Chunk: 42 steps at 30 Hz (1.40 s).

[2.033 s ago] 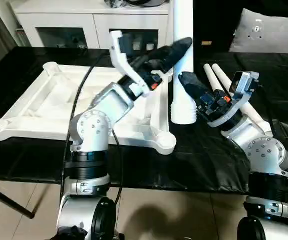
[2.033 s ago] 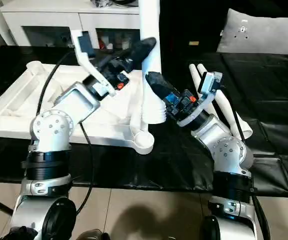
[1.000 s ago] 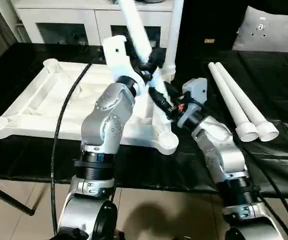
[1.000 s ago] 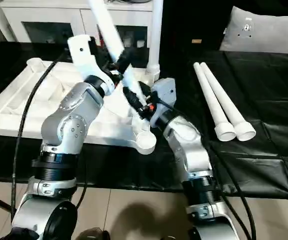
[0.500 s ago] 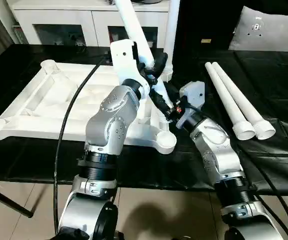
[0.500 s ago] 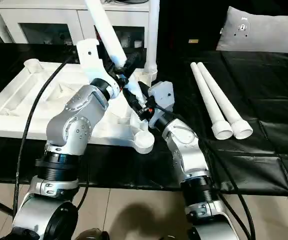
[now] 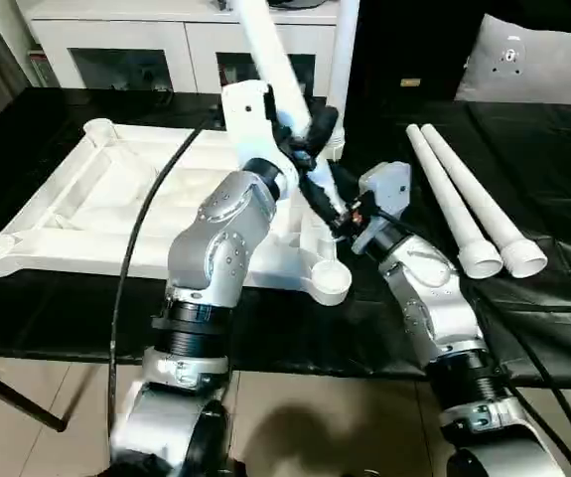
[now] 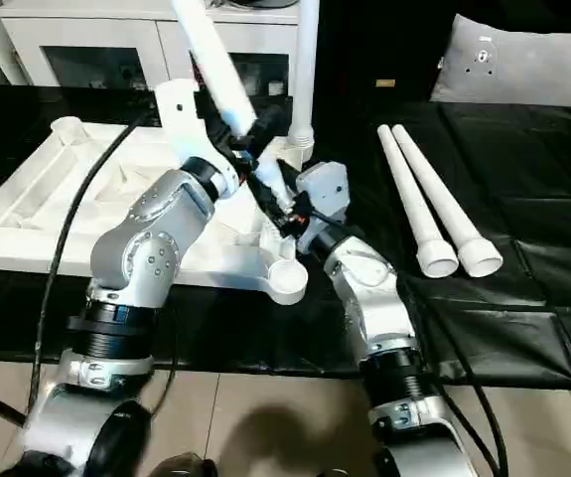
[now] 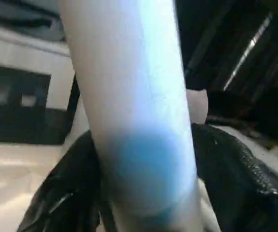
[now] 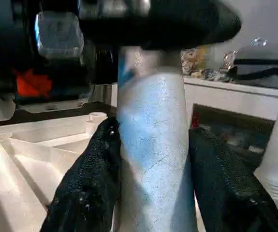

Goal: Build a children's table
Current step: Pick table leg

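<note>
Both sets of jaws are clamped on the same tilted leg [image 7: 270, 62]: the left gripper [image 7: 310, 134] grips it higher up, its black fingers [image 9: 71, 193] pressed on either side of the tube in the left wrist view, and the right gripper [image 7: 327, 199] grips it lower down near its wide end, with its fingers [image 10: 88, 179] hugging the tube in the right wrist view. The leg leans up and away toward the robot's left, its upper part rising in front of the cabinet [image 7: 166, 45] and out past the top edge of the head views; its lower end sits over the right side of the tabletop [image 7: 86, 204], though the arms hide whether it touches a socket. The tabletop lies underside up on the black worktop [image 7: 553, 308], ribs showing, with a round socket [image 7: 330, 281] at its near right corner, just beside the right forearm. A second leg [image 7: 342, 70] stands upright at the tabletop's far right corner. Two more legs [image 7: 464, 199] lie side by side on the worktop to the right, well apart from the tabletop, wide ends toward the robot. A grey cushion [image 7: 538, 55] rests at the far right.
</note>
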{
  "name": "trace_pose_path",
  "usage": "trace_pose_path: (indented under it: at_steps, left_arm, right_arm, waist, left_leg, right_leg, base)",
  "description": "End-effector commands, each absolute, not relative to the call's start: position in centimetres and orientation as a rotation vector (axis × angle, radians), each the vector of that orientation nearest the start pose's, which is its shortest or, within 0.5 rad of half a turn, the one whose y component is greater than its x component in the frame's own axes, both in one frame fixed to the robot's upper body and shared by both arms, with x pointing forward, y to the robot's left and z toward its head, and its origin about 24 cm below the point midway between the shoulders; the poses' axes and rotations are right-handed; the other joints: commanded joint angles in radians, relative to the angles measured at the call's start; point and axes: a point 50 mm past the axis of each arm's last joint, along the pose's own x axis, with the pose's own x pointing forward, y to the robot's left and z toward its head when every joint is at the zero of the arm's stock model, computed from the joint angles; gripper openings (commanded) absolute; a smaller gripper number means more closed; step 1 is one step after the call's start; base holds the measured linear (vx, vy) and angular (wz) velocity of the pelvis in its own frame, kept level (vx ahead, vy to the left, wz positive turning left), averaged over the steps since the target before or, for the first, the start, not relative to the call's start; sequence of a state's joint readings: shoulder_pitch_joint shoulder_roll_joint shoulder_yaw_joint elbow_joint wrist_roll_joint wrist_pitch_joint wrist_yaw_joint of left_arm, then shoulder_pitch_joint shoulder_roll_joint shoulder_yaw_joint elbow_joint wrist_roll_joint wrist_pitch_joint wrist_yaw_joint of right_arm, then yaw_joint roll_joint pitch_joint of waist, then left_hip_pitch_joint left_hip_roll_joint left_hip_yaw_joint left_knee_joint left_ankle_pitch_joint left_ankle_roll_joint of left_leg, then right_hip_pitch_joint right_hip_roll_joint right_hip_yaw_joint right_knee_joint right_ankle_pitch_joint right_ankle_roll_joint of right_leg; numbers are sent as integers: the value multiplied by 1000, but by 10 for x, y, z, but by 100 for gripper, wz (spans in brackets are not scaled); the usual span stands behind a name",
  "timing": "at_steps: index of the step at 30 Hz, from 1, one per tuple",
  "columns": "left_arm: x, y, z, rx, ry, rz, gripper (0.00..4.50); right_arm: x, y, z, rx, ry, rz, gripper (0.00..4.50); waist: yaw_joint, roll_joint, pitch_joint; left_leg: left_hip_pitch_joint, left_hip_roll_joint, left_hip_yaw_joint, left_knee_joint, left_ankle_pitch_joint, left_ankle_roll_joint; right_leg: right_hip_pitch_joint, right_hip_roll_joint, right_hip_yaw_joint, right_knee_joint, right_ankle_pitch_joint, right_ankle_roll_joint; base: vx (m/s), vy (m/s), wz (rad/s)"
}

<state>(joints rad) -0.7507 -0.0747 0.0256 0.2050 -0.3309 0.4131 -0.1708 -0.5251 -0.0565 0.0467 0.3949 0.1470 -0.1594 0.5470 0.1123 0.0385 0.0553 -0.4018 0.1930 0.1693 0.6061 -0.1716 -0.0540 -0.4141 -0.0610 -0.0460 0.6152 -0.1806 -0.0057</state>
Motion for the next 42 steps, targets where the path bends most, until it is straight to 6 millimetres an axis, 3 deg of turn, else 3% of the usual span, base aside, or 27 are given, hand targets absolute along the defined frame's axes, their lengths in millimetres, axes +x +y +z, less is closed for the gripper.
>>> trace_pose_path:
  at_steps: [1,6,17,25,28,33,36,42]
  left_arm:
    - [350,44,178,-152,-105,-597,264]
    - [353,51,171,8,-121,-569,242]
    - [352,47,170,15,-138,-604,210]
    - [342,32,174,-330,-95,-700,195]
    - [342,31,175,-374,-85,-698,190]
    - [345,35,176,-445,-66,-665,188]
    - [348,39,176,-368,-73,-646,188]
    - [358,57,179,-296,-84,-627,188]
  right_arm:
    - [332,-81,119,-25,-295,744,181]
    - [333,-79,119,-37,-300,756,181]
    - [334,-80,119,-57,-300,758,180]
    - [335,-84,118,-69,-296,725,180]
    - [335,-84,117,-75,-294,718,180]
    - [337,-87,116,-84,-284,691,180]
    - [339,-90,115,-61,-262,692,250]
    - [337,-96,118,101,-194,803,292]
  waist:
    - [-1,-7,-82]
    - [-2,-5,-83]
    - [-2,-6,-83]
    - [-2,-6,-83]
    - [-2,-2,-82]
    - [-3,-5,-82]
    - [-5,-5,-82]
    - [-2,-6,-82]
  left_leg:
    - [20,27,-9,-58,-108,75]
    - [20,28,-8,-58,-101,67]
    - [20,28,-7,-57,-106,63]
    - [19,25,-5,-55,-111,71]
    - [21,26,-6,-56,-127,67]
    - [21,26,-6,-56,-128,69]
    - [21,27,-7,-57,-129,73]
    - [21,27,-8,-57,-115,87]
  right_leg:
    - [60,-65,32,-59,-54,-206]
    - [61,-66,33,-53,-22,-218]
    - [61,-67,34,-53,-24,-225]
    - [63,-65,33,-54,-22,-241]
    - [61,-65,33,-57,-48,-236]
    - [62,-63,32,-58,-47,-233]
    - [62,-64,33,-59,-54,-225]
    - [63,-63,33,-56,-38,-223]
  base:
    - [0,0,0]
    - [0,0,0]
    - [0,0,0]
    - [0,0,0]
    - [0,0,0]
    - [0,0,0]
    - [0,0,0]
    - [0,0,0]
